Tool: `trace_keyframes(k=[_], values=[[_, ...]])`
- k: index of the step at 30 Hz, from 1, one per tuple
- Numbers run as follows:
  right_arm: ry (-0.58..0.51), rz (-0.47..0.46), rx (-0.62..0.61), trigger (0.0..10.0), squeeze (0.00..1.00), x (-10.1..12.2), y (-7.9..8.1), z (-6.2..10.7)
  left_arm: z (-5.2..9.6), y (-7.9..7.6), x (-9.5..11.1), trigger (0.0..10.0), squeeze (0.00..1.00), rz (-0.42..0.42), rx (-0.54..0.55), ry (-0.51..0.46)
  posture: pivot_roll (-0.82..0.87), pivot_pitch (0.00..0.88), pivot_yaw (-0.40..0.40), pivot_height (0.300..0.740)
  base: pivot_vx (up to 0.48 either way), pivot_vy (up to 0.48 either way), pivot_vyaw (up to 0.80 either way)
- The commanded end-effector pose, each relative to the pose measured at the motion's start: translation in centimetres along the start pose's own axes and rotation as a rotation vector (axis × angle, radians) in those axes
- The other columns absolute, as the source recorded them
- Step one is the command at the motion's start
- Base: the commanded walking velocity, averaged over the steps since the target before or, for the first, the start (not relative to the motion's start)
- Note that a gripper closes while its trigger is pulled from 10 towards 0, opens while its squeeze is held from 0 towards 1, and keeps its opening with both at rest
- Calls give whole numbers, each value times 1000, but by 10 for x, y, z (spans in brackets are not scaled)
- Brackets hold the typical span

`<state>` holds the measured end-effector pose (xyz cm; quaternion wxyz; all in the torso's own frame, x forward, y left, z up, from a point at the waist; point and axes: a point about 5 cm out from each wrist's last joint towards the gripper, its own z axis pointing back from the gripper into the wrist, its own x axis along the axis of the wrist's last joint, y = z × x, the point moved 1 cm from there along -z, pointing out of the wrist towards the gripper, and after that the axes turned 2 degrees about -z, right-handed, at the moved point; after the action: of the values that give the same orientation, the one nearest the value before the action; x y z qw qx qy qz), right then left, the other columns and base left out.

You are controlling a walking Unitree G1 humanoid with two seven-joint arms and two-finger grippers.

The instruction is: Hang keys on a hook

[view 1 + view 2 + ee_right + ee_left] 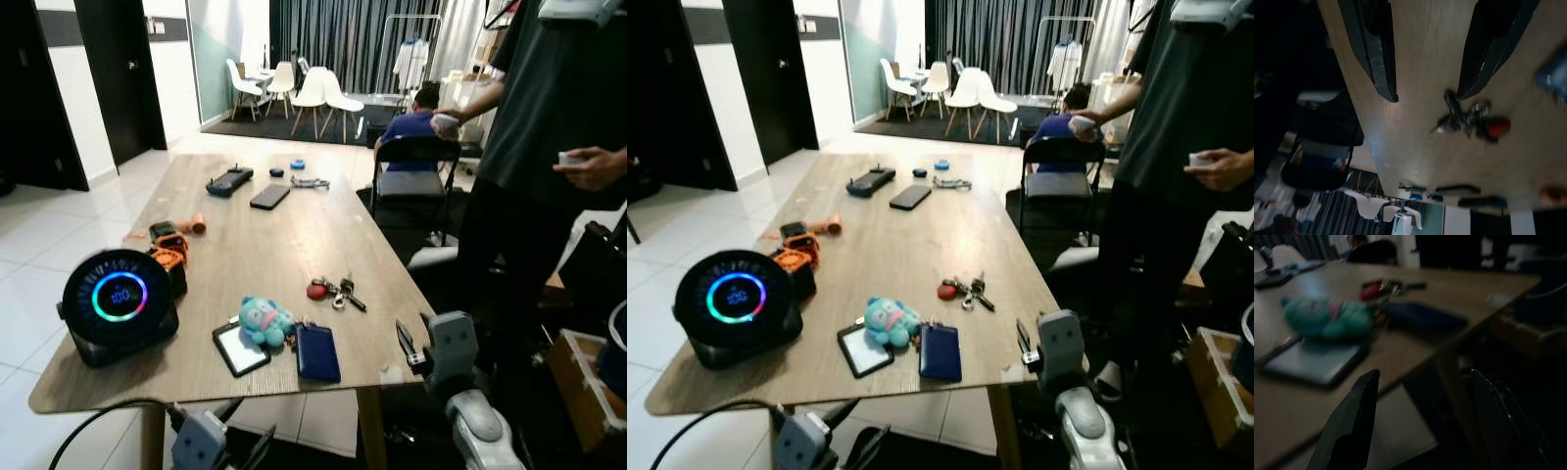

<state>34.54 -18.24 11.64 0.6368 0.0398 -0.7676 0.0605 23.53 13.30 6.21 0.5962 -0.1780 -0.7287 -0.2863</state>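
- Fingers of the right gripper [1427, 95] spread apart, holding nothing, hovering near the right edge of the long light-wood surface [284, 245], pointed toward the bunch of keys with a round red fob [336, 290].
- Keys lie flat on the surface, near the right edge, apart from both grippers; in the right wrist view one black fingertip [1469, 90] sits just beside them, contact unclear.
- Left gripper [1422, 382] low, just in front of the near edge of the surface, fingers apart, empty.
- Teal plush toy [265, 321] rests on the corner of a black-framed tablet [239, 349]; dark blue wallet [317, 352] just beside it, near the front edge.
- Round black speaker with glowing blue-pink ring display [119, 303] at the front left corner; orange-and-black gadgets [168, 248] behind it.
- Black phone [269, 197], black controller [229, 180] and small blue item [298, 164] at the far end.
- Person in dark shirt [558, 108] stands to the right of the surface, holding small white objects in both hands; another person sits beyond a black chair [415, 166].
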Motion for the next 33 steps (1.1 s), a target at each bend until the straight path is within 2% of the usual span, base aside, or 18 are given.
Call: trace_keyframes(k=[1, 5, 7, 12, 17, 20, 22, 24, 25, 26, 27, 29, 31, 32, 33], values=[[44, -39, 19, 10000, 0, -6, 5, -2, -7, -11, 2, 10000, 0, 44, -70, 8, 51, 55, -36, 740, 0, 0, 0], [77, -39, 21, 10000, 0, -8, 8, -5, -11, -16, 6, 10000, 0, 64, -101, 16, 53, 57, -38, 740, 0, 0, 0], [78, -61, -25, 10000, 0, -7, 10, -11, -23, -23, 10, 10000, 0, 96, -124, 28, 55, 61, -37, 740, 0, 0, 0], [89, -98, -66, 10000, 0, -5, 12, -19, -36, -26, 15, 10000, 0, 94, -124, 33, 49, 67, -34, 740, 0, 0, 0], [110, -111, -49, 10000, 0, -3, 18, -27, -46, -27, 14, 10000, 0, 81, -107, 84, 47, 76, -35, 740, 0, 0, 0], [144, -119, -10, 10000, 0, -3, 28, -35, -57, -26, 15, 10000, 0, 76, -68, 95, 46, 81, -35, 740, 0, 0, 0], [155, -178, 64, 10000, 0, -2, 39, -38, -61, -26, 16, 10000, 0, 65, -54, 94, 47, 82, -36, 740, 0, 0, 0], [151, -199, 98, 10000, 0, 0, 44, -40, -63, -26, 16, 10000, 0, 62, -51, 94, 47, 82, -36, 740, 0, 0, 0], [142, -223, 178, 10000, 0, 2, 56, -40, -65, -26, 18, 10000, 0, 64, -52, 94, 47, 83, -38, 740, 0, 0, 0], [111, -272, 353, 10000, 0, 9, 82, -39, -68, -27, 20, 10000, 0, 66, -55, 87, 49, 82, -40, 740, 0, 0, 0], [111, -272, 353, 10000, 0, 9, 82, -39, -68, -27, 20, 10000, 0, 66, -55, 87, 49, 82, -40, 740, 0, 0, 0], [74, -302, 495, 10000, 0, 15, 103, -31, -69, -28, 24, 10000, 0, 79, -67, 64, 51, 84, -44, 740, 0, 0, 0], [74, -302, 495, 10000, 0, 15, 103, -31, -69, -28, 24, 10000, 0, 79, -67, 64, 51, 84, -44, 740, 0, 0, 0], [55, -320, 574, 10000, 0, 16, 114, -20, -67, -30, 28, 10000, 0, 100, -75, 49, 50, 85, -45, 740, 0, 0, 0], [45, -338, 609, 10000, 0, 17, 119, -13, -65, -30, 28, 10000, 0, 121, -74, 48, 50, 86, -44, 740, 0, 0, 0]])
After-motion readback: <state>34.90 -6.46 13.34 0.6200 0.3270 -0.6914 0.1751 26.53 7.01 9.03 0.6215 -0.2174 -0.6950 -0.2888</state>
